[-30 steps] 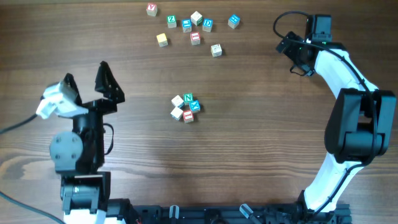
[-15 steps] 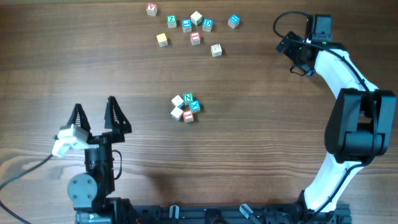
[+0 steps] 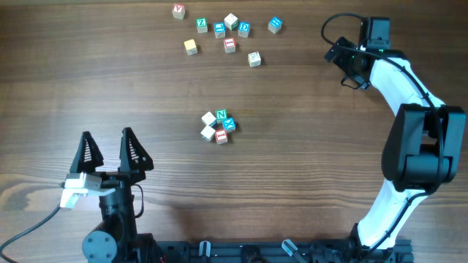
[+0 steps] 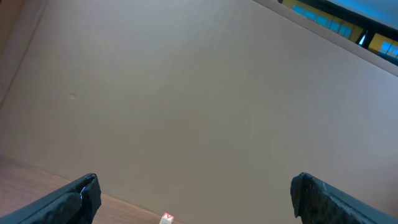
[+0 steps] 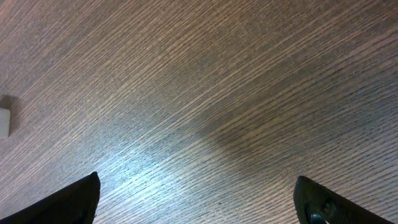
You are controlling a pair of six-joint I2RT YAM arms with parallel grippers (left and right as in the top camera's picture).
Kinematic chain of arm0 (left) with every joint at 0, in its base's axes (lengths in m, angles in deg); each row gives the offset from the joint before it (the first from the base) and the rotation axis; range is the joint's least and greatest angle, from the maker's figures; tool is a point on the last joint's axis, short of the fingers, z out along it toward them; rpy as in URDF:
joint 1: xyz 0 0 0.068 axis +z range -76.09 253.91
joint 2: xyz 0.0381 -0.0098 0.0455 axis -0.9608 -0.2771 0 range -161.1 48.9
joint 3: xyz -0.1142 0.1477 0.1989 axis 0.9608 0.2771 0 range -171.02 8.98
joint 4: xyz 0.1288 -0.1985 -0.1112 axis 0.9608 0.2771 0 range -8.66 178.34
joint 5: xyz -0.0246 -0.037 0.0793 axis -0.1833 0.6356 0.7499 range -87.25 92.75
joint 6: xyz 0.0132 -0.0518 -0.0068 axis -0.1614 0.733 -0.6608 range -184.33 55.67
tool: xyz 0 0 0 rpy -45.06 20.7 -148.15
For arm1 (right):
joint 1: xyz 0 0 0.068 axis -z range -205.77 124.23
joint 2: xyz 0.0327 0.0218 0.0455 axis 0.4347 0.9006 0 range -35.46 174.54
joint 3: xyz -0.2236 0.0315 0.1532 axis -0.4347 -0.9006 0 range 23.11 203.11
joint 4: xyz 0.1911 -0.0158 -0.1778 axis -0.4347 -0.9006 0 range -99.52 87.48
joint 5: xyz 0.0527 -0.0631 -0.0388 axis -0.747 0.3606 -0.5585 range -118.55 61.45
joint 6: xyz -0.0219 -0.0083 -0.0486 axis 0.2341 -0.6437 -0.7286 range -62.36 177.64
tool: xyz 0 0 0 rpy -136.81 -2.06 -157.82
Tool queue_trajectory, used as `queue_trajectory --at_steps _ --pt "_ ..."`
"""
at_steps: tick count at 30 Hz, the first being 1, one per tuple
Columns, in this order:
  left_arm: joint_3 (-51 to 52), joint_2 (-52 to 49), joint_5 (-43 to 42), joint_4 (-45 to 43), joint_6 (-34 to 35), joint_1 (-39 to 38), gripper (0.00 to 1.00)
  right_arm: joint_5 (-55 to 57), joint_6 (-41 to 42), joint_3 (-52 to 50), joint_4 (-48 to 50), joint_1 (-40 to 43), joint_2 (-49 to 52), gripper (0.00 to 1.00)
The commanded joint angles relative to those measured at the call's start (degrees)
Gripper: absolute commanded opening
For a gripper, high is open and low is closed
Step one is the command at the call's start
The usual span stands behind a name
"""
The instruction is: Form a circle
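Note:
The circle (image 3: 219, 126) is a tight ring of small wooden letter cubes at the table's middle, one showing a green "N", others blue, red and plain pale. My left gripper (image 3: 107, 136) stands open near the front left, well apart from the ring, nothing between its fingers. In the left wrist view the left gripper (image 4: 194, 193) points at a plain wall, jaws wide. My right gripper (image 3: 345, 64) is at the back right, far from the ring. Seen from the right wrist, the right gripper (image 5: 199, 199) is open over bare wood.
A loose scatter of several letter cubes (image 3: 229, 32) lies along the far edge. One red-lettered cube (image 4: 166, 218) shows at the bottom of the left wrist view. A pale cube (image 5: 3, 122) sits at the left edge of the right wrist view.
My left arm has drawn back toward the front edge and swung its open gripper to point straight away. The cubes and the right arm have not moved.

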Motion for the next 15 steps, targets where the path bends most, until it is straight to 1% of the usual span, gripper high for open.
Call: queue_trajectory --at_steps 1,4,7,15 --pt "2.25 0.63 0.76 -0.5 0.07 -1.66 1.0 0.55 -0.74 -0.22 0.0 -0.09 0.98 1.0" --pt "4.74 0.63 0.76 -1.77 0.07 -4.42 1.0 0.55 -0.74 -0.22 0.0 -0.09 0.98 1.0" --pt "4.74 0.63 0.76 -2.12 0.07 -4.42 1.0 0.55 -0.74 -0.22 0.0 -0.09 0.98 1.0" --pt "4.74 0.63 0.76 1.01 0.07 -4.42 1.0 0.57 -0.74 -0.22 0.0 -0.09 0.98 1.0"
